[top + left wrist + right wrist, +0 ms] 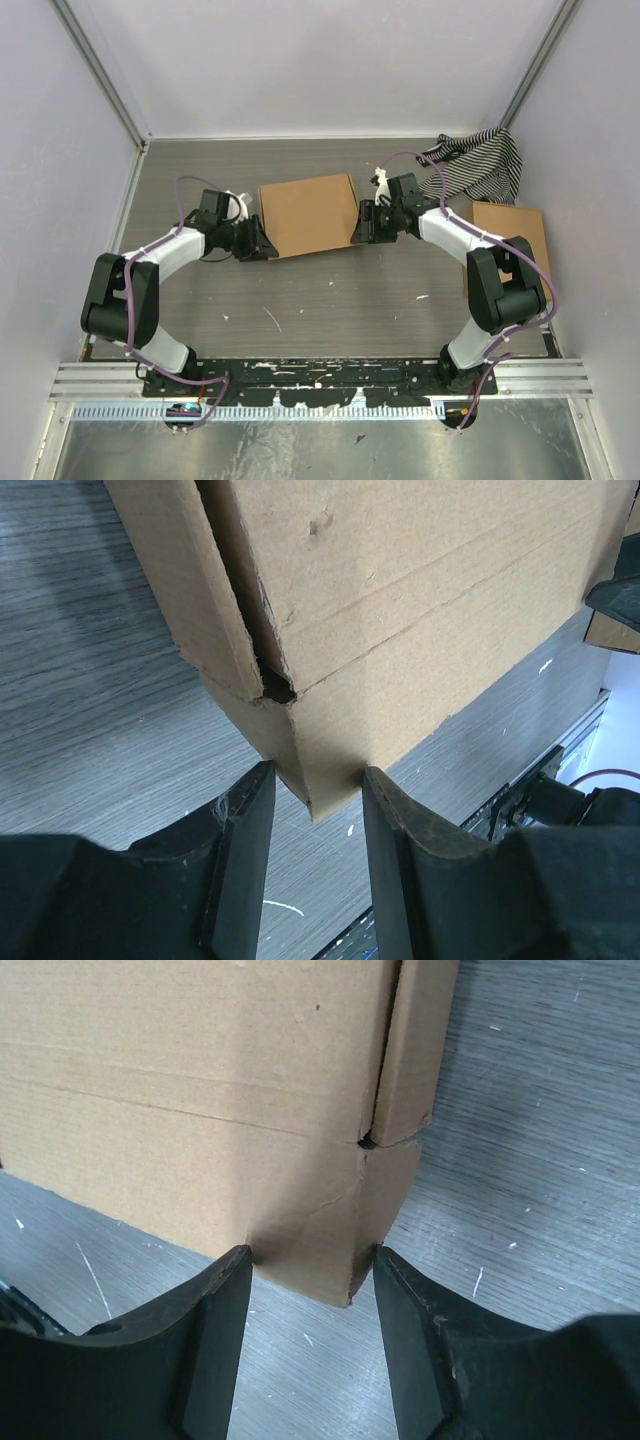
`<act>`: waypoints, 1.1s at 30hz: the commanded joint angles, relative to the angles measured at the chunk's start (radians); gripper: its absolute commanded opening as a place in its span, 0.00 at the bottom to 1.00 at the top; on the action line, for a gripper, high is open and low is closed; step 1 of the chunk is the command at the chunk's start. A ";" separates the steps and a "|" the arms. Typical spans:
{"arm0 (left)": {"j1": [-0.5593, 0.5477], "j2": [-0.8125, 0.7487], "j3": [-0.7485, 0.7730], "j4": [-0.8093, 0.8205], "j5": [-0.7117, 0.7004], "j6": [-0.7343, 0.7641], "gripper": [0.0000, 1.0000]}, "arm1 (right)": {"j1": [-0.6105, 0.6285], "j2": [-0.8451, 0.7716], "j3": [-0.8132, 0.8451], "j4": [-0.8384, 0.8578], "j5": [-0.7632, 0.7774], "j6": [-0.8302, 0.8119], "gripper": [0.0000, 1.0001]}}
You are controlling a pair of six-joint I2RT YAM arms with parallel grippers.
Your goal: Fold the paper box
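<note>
The paper box (305, 215) lies on the table (300, 310) between the two claws, with one of its lower corners caught in each. The left gripper (315, 780) appears to pinch the corner wedged between its fingers, and the right gripper (312, 1260) does likewise. Just beyond each claw's fingertips a side flap gapes at a small slit. Squeezing harder or pulling unevenly could crush a corner, tear that seam, or spring the flap open.

I count: one paper box (308, 215), one other cardboard box (510, 218), one striped cloth (482, 165), two grippers of mine: left gripper (265, 243), right gripper (360, 228).
</note>
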 commanded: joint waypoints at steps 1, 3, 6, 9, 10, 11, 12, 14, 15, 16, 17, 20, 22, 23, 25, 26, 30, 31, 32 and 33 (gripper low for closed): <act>0.002 0.010 0.027 0.027 0.020 0.004 0.47 | 0.009 -0.017 -0.010 0.083 0.039 -0.025 0.57; 0.002 0.008 0.031 0.024 0.020 0.004 0.46 | 0.011 -0.024 -0.022 0.107 0.041 -0.025 0.57; 0.003 0.017 0.041 0.020 0.021 0.008 0.47 | 0.011 -0.024 -0.042 0.154 0.010 -0.023 0.57; 0.002 0.024 0.045 0.020 0.025 0.007 0.46 | 0.011 -0.018 -0.053 0.182 -0.019 -0.013 0.57; 0.002 0.026 0.045 0.022 0.027 0.007 0.46 | 0.011 -0.019 -0.055 0.187 -0.024 -0.010 0.57; 0.002 0.025 0.045 0.021 0.027 0.006 0.46 | 0.011 -0.022 -0.054 0.188 -0.024 -0.008 0.57; 0.002 0.024 0.045 0.021 0.028 0.005 0.46 | 0.011 -0.024 -0.054 0.187 -0.022 -0.009 0.57; 0.003 0.022 0.045 0.020 0.030 0.007 0.46 | 0.011 -0.029 -0.053 0.182 -0.013 -0.014 0.57; 0.002 0.023 0.044 0.021 0.030 0.008 0.46 | 0.011 -0.030 -0.053 0.182 -0.009 -0.016 0.57; 0.002 0.025 0.044 0.021 0.029 0.009 0.46 | 0.010 -0.029 -0.053 0.186 -0.005 -0.017 0.57; 0.002 0.028 0.045 0.021 0.030 0.011 0.46 | 0.010 -0.025 -0.053 0.191 -0.003 -0.016 0.57; 0.002 0.043 0.046 0.025 0.031 0.013 0.46 | 0.011 -0.003 -0.059 0.219 0.003 -0.010 0.57; 0.002 0.052 0.045 0.029 0.029 0.013 0.46 | 0.011 0.011 -0.066 0.249 0.007 -0.003 0.56; 0.003 0.058 0.045 0.029 0.023 0.014 0.46 | 0.010 0.018 -0.068 0.259 0.009 0.000 0.56; 0.003 0.066 0.046 0.029 0.012 0.017 0.45 | 0.011 0.031 -0.078 0.285 0.016 0.005 0.55; 0.002 0.071 0.047 0.030 0.007 0.019 0.45 | 0.011 0.036 -0.081 0.296 0.023 0.005 0.54; 0.002 0.083 0.049 0.029 -0.002 0.022 0.44 | 0.012 0.054 -0.093 0.325 0.053 0.005 0.53; 0.002 0.084 0.051 0.028 -0.003 0.022 0.44 | 0.012 0.057 -0.094 0.331 0.056 0.007 0.53; 0.002 0.084 0.051 0.028 -0.007 0.022 0.44 | 0.012 0.063 -0.095 0.336 0.056 0.009 0.53; 0.003 0.084 0.052 0.026 -0.011 0.023 0.44 | 0.012 0.069 -0.094 0.343 0.056 0.012 0.53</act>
